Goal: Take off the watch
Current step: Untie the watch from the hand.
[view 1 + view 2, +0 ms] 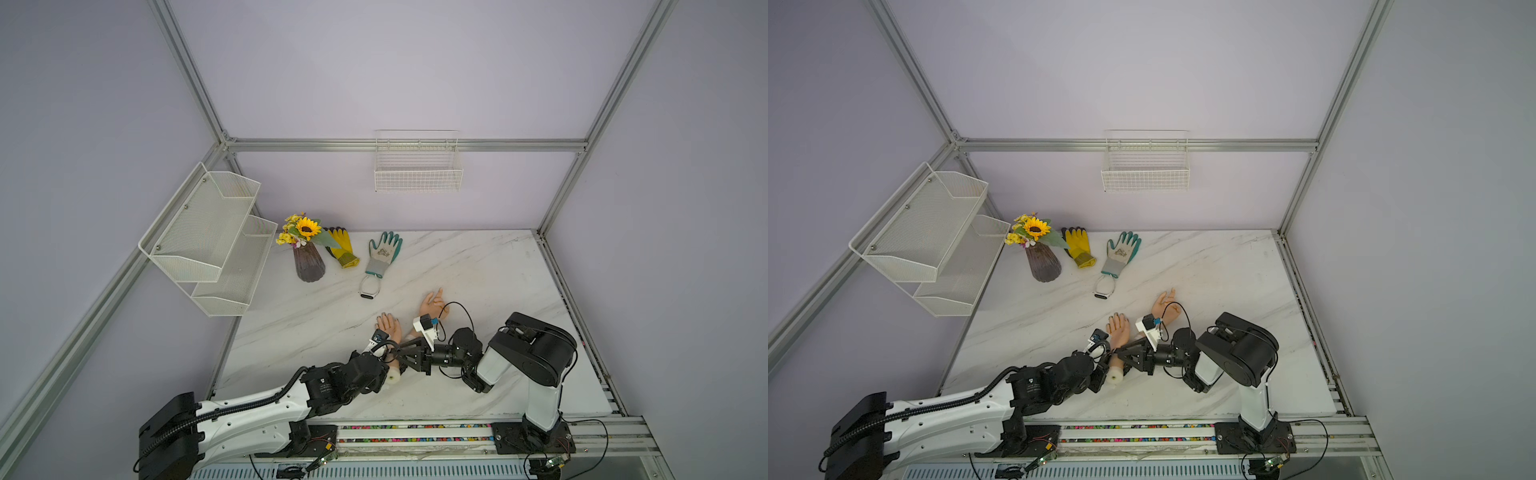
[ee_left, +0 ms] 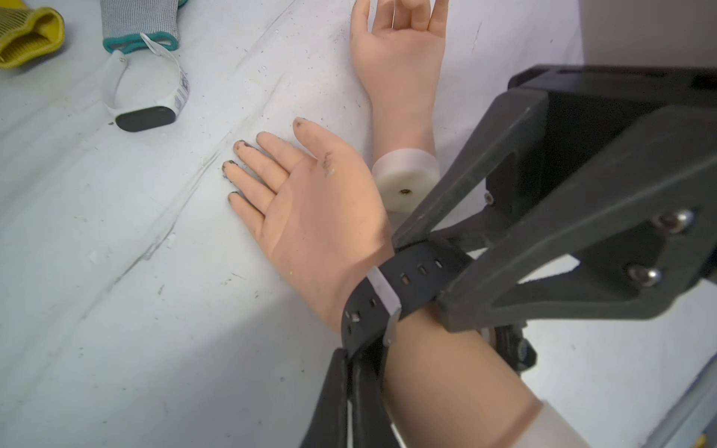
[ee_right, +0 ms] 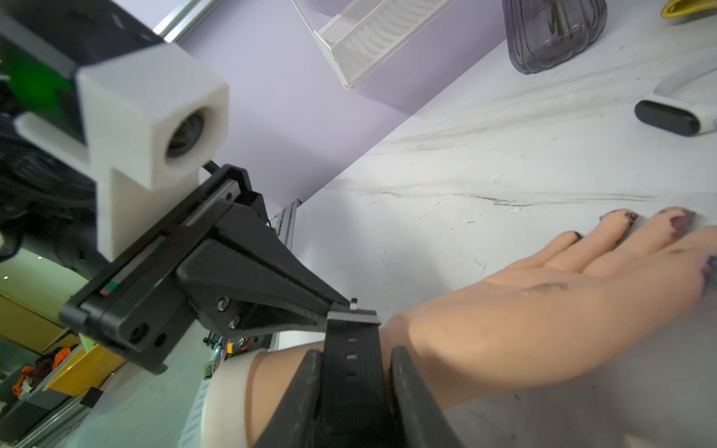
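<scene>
Unbuckling stage: watch [image 2: 403,279] is strapped on the near dummy hand [image 2: 318,217] on the tabletop [image 2: 116,310]; left gripper [image 2: 351,362] jaws pinched together on its strap end [image 2: 355,322], right gripper [image 3: 353,368] jaws clamped across the watch; next, that end likely needs drawing from the buckle [image 2: 391,322].

Left arm [image 1: 249,409] stretched low and forward, wrist turned inward. Left gripper [image 3: 329,310]: fingers [image 2: 337,388] pinched together on watch strap [image 2: 411,279] by buckle. Right arm [image 1: 494,365]: elbow raised, forearm folded back toward left arm. Right gripper [image 2: 426,271]: fingers [image 3: 302,388] partly apart, straddling strap, close against its edges. Grippers nearly tip to tip.
</scene>
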Motion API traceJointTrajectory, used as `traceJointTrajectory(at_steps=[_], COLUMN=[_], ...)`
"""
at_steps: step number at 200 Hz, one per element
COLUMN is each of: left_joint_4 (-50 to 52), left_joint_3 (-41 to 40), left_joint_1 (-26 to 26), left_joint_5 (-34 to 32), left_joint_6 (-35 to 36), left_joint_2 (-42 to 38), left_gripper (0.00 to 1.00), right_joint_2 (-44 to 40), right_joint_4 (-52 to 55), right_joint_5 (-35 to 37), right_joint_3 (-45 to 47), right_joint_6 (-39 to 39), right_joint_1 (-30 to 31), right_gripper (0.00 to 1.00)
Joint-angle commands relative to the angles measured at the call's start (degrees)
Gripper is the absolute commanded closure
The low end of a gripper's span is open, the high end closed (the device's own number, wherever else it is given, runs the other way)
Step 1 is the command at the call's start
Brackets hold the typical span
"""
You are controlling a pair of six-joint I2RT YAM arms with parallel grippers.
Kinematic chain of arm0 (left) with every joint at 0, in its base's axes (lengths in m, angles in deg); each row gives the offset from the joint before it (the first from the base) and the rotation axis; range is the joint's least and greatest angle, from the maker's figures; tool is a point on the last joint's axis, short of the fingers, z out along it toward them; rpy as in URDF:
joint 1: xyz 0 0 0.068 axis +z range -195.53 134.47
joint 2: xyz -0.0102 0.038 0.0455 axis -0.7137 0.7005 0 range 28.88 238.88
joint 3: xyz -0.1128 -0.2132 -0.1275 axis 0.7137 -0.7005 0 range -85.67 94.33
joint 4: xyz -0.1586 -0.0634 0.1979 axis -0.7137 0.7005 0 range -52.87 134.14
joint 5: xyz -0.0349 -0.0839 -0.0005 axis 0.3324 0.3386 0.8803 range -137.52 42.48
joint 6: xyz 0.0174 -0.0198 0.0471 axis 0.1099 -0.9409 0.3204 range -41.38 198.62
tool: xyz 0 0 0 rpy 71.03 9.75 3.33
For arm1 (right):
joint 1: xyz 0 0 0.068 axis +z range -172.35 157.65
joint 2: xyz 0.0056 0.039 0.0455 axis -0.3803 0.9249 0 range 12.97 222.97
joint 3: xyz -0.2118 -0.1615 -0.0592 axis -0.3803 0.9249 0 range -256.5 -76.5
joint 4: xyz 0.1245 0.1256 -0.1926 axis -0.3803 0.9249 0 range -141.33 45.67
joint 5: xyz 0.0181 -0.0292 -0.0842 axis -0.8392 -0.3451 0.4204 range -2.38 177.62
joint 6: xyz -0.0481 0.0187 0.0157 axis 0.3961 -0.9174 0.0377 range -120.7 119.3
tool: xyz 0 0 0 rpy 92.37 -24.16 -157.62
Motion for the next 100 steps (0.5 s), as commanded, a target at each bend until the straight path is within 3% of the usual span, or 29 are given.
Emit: traceJointTrajectory(at_steps=[1,18,39,50,78,87,100], left_joint_4=[-4.7,-5.3,-5.5,-4.7,-2.0,-1.4,-0.8], left_joint_3=[5.0,5.4,6.7,8.0,12.6,13.9,15.3], left_joint_1=[-0.1,-0.1,-0.1,-0.1,-0.1,-0.1,-0.1], left_joint_5=[0.1,-2.8,-2.7,-2.7,-1.7,-1.6,-1.1], left_joint_6=[6.2,2.6,0.5,-1.1,-3.7,-4.7,-6.3], left_joint_2=[1.5,3.2,7.0,10.1,17.1,18.6,20.0], left_gripper=[1.0,1.0,1.0,1.0,1.0,1.0,1.0], right_joint_2=[-2.0,-6.0,-16.4,-22.7,-39.5,-43.2,-45.6], right_joint_4=[9.9,5.8,5.8,9.7,12.6,10.9,10.1], right_joint_5=[-0.1,4.6,12.7,18.0,40.3,45.9,52.6], right_joint_3=[-2.6,0.3,4.4,5.3,10.9,13.6,16.1], right_joint_6=[3.8,3.1,4.3,6.2,10.5,11.0,13.3], right_joint_1=[2.7,2.7,3.0,4.2,14.6,17.8,22.6], right_gripper=[1.0,1.0,0.7,0.6,0.39,0.24,0.22])
